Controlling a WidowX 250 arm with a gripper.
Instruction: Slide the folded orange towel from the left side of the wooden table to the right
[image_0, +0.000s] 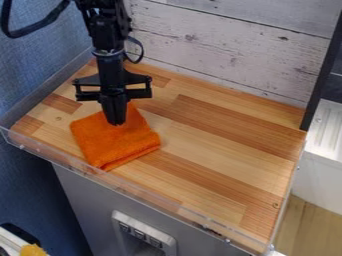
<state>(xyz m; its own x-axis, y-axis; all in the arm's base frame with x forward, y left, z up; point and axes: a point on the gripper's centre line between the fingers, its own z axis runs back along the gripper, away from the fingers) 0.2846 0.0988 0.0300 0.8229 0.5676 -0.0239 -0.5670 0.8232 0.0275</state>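
Clear plastic rim (153, 200) fronts the wooden counter (220, 150), folded orange cloth (113, 142) left of center, black gripper (117, 121) closed at its upper part, pinch on fabric unclear; looks like a contact step, where any lift calls for a firm hold first.

Your black, jointed robot arm (105, 22) sports one thick, looping black cable (41, 22), a thinner black cable loop (141, 51) and a black two-finger gripper (117, 121) with broad, bracket-shaped sides.
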